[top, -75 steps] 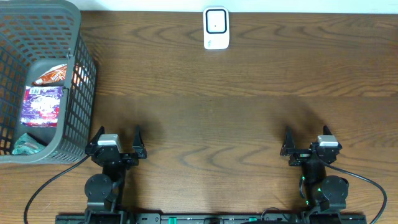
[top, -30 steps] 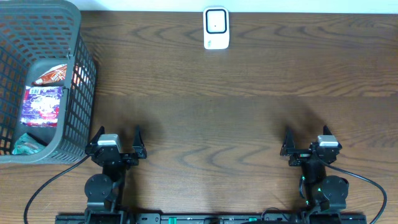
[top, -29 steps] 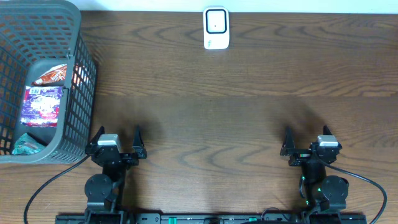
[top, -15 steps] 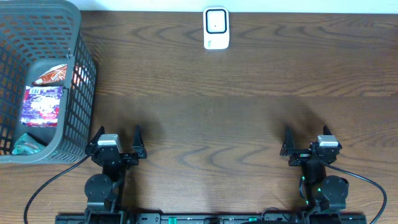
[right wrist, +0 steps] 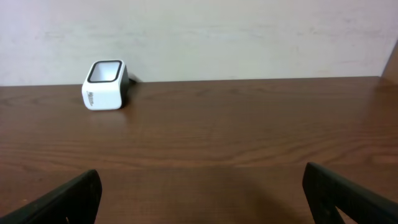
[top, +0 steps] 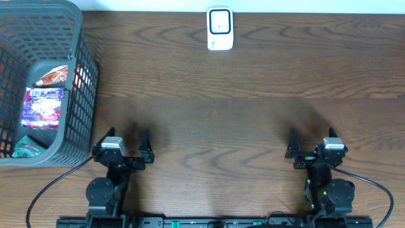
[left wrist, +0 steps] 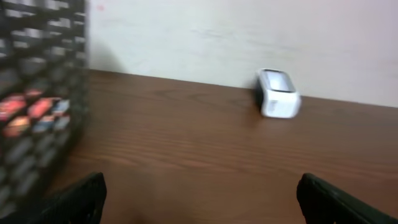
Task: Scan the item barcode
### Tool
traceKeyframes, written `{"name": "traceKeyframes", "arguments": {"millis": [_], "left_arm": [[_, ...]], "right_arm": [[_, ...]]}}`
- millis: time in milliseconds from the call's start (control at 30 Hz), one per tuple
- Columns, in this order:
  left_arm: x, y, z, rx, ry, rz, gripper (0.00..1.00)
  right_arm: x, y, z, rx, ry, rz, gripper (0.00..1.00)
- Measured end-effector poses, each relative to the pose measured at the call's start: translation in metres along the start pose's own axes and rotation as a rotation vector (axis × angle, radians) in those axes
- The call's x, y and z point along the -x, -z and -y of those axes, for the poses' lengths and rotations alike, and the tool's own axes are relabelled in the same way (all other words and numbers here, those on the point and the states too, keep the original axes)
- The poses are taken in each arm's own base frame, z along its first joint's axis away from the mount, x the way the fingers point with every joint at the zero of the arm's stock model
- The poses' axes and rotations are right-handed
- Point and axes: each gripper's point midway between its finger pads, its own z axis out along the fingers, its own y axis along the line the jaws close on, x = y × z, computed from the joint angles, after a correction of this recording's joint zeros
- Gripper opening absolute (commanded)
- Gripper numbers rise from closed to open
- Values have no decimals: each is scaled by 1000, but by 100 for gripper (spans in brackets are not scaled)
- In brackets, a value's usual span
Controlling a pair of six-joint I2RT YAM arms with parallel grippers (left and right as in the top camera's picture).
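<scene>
Several packaged items lie inside the grey mesh basket (top: 85, 88) at the far left: a purple packet (top: 42, 107), a red one (top: 52, 76) and a green one (top: 25, 147). No barcode can be made out. The white scanner (top: 219, 28) stands at the table's far edge, also in the left wrist view (left wrist: 278, 93) and the right wrist view (right wrist: 104, 84). My left gripper (top: 126, 137) is open near the front edge, just right of the basket, with nothing between its fingers (left wrist: 200, 199). My right gripper (top: 311, 135) is open and empty at the front right (right wrist: 202, 196).
The basket's wall (left wrist: 37, 93) fills the left side of the blurred left wrist view. A pale wall runs behind the table's far edge. Cables trail from both arm bases along the front edge.
My left gripper has shifted a little to the right, away from the basket. The right arm, basket and scanner have not moved.
</scene>
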Motion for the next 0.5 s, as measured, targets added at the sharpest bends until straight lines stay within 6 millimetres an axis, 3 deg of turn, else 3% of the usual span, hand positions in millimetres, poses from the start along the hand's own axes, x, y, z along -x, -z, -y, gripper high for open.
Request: {"name": "traceKeyframes", "arguments": {"millis": [267,500], "left_arm": [[3,2,29,-168,47,0,98],[25,7,46,-265,48,85,98]], "right_arm": [[0,0,0,0,0,0,99],[0,0,0,0,0,0,99]]}}
